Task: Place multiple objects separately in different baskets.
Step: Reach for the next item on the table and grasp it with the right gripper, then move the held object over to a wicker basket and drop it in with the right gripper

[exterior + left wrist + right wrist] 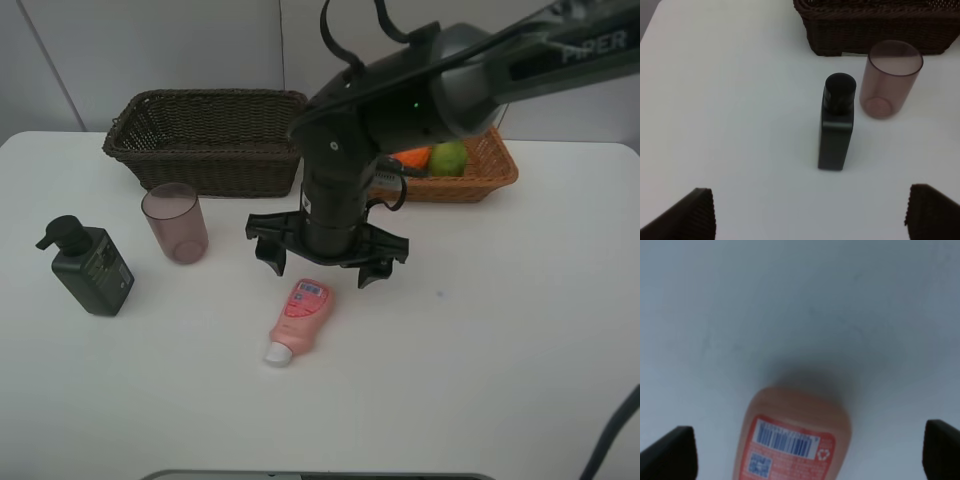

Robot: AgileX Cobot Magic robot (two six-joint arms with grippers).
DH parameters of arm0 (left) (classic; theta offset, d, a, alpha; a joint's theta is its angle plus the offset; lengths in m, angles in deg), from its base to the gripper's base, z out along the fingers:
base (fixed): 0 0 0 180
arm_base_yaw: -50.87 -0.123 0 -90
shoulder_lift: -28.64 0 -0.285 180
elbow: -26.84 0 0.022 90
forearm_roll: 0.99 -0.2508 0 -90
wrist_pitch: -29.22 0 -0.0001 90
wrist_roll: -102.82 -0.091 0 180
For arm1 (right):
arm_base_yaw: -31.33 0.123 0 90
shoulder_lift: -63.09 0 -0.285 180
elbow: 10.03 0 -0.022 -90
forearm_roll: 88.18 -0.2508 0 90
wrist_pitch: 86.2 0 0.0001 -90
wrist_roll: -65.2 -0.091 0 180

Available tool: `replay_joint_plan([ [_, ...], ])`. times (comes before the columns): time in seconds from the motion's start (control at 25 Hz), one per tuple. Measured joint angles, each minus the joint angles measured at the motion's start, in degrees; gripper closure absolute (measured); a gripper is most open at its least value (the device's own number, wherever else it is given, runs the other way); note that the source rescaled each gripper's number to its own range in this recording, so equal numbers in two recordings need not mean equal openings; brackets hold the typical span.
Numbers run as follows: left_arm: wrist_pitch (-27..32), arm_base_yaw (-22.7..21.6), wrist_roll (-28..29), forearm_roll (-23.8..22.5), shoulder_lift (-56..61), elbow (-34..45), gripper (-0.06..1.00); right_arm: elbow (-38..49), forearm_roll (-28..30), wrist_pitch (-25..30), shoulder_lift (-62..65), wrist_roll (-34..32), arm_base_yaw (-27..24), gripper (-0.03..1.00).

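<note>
Hovering over pink bottle [300, 315], right jaws wide — left jaws too, open table [480, 350] around

White matte table [480, 350], plain and smooth, filling most of the high view, with rounded far corners. Behind it a pale grey-white wall [150, 50], flat, split by thin seams [281, 45]. Even, diffuse light from above; only soft, blurred shadows on the tabletop, no hard edges or glare. Along the near edge of the high view, a narrow dark grey strip [310, 476]. In the left wrist view, a dull grey area [644, 12] beyond the table's rounded corner.
</note>
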Motion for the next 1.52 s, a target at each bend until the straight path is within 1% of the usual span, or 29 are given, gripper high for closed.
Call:
replay_joint_plan([
  [0.2,0.0,0.0,0.0,0.0,0.0,0.0,-0.04,0.0,-0.22,-0.64,-1.95,-0.31,0.05,-0.03],
  [0.36,0.0,0.0,0.0,0.0,0.0,0.0,-0.04,0.0,-2.48,-3.0,-3.62,-0.37,0.39,-0.03],
  [0.44,0.0,0.0,0.0,0.0,0.0,0.0,-0.04,0.0,-3.3,-3.32,-4.38,-0.37,0.7,-0.03],
  [0.92,0.0,0.0,0.0,0.0,0.0,0.0,-0.04,0.05,-3.23,-2.59,-6.72,-0.43,1.07,-0.03],
  [1.0,0.0,0.0,0.0,0.0,0.0,0.0,-0.04,0.05,-3.23,-2.59,-6.72,-0.43,1.07,0.0],
  [1.04,0.0,0.0,0.0,0.0,0.0,0.0,-0.04,0.05,-3.23,-2.54,-6.72,-0.43,1.07,0.07],
  [1.08,0.0,0.0,0.0,0.0,0.0,0.0,-0.04,0.05,-3.23,-2.54,-6.72,-0.43,1.07,0.19],
  [1.16,0.0,0.0,0.0,0.0,0.0,0.0,-0.04,0.05,-3.23,-2.69,-6.72,-0.43,1.07,0.59],
  [1.2,0.0,0.0,0.0,0.0,0.0,0.0,-0.04,0.05,-3.23,-2.73,-6.72,-0.43,1.07,0.87],
  [1.24,0.0,0.0,0.0,0.0,0.0,0.0,-0.04,0.05,-3.17,-2.73,-6.72,-0.43,1.07,0.95],
  [1.52,0.0,0.0,0.0,0.0,0.0,0.0,-0.04,0.05,-3.07,-2.73,-6.76,-0.43,1.07,0.95],
])
